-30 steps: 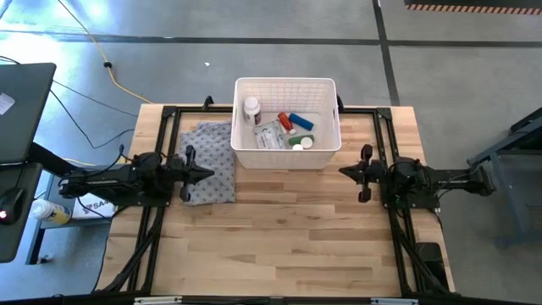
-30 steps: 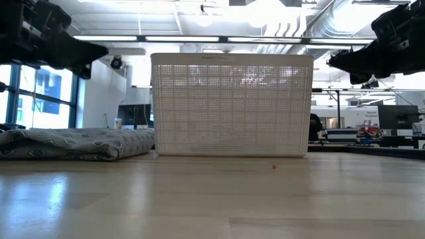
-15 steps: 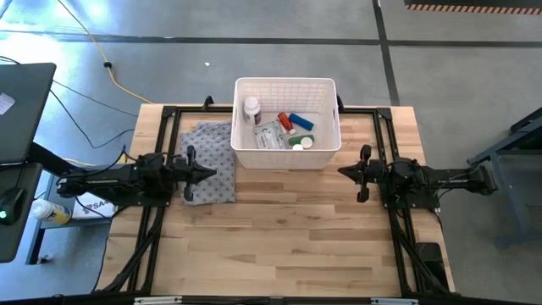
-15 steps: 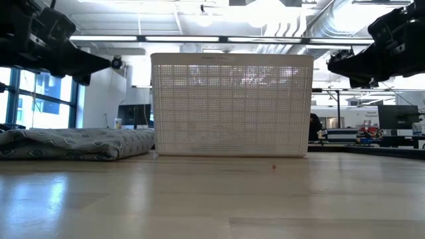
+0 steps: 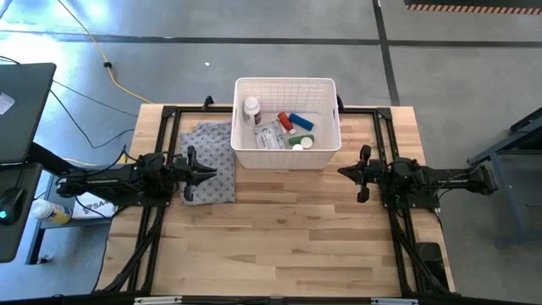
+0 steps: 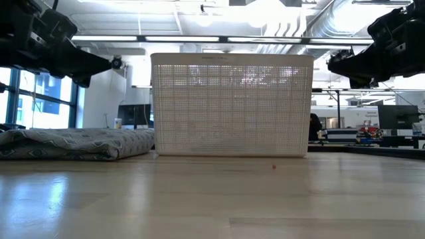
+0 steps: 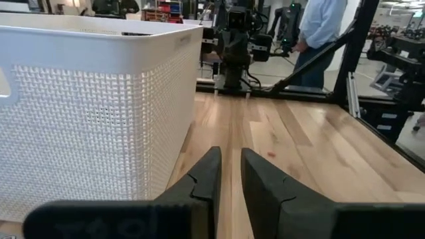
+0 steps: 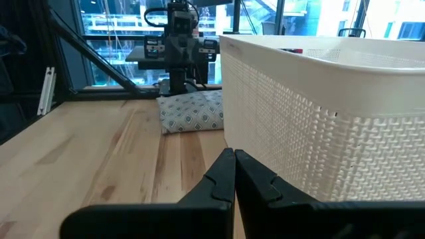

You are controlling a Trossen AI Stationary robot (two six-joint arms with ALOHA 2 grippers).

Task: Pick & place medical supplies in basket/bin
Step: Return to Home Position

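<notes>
With medical supplies (image 5: 284, 129) in the basket (image 5: 286, 82), we judge both arms idle: left end effector (image 5: 210, 174) barely parted, right end effector (image 5: 342, 172) pressed together, each empty.

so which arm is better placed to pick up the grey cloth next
Left. The left gripper hovers over the grey cloth, which lies left of the basket; the right gripper sits on the other side of the basket.
</notes>
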